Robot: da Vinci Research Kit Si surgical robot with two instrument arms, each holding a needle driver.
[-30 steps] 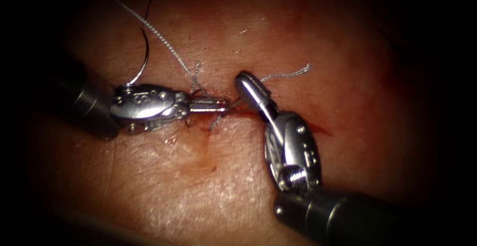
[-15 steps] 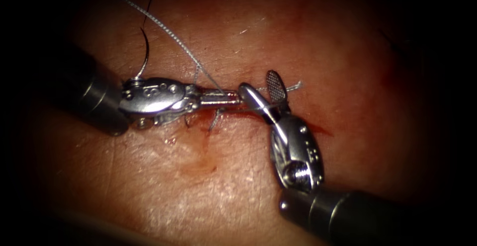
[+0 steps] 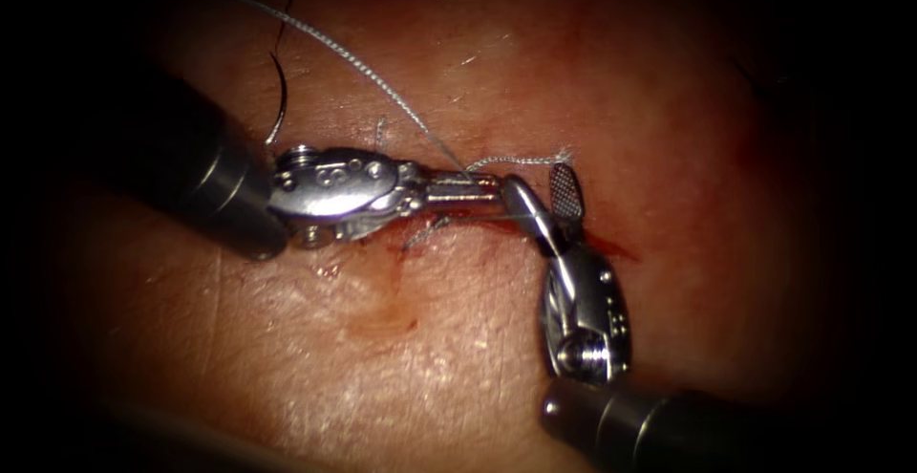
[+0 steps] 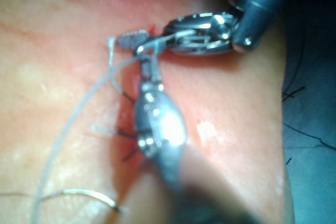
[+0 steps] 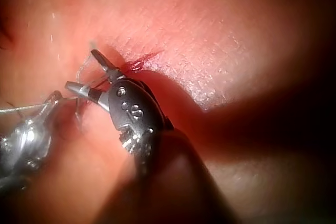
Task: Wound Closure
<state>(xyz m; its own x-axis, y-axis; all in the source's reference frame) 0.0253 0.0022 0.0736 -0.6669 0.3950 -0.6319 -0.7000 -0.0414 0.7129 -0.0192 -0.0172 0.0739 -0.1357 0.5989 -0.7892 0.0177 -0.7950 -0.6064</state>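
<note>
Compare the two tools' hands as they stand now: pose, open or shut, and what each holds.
The left hand lies level from the left, shut on the thread; the right hand rises from below right, open, holding nothing. The left hand's tip sits over the cut; the right hand straddles the thread beside it. Both are steel needle drivers meeting at the cut.

Dark surroundings ring the lit field, fading to black at the edges. A dark blue drape (image 4: 310, 103) with loose dark strands lies alongside.

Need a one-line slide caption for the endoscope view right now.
Left gripper shut on the thread over the cut; right gripper open beside it.
</note>
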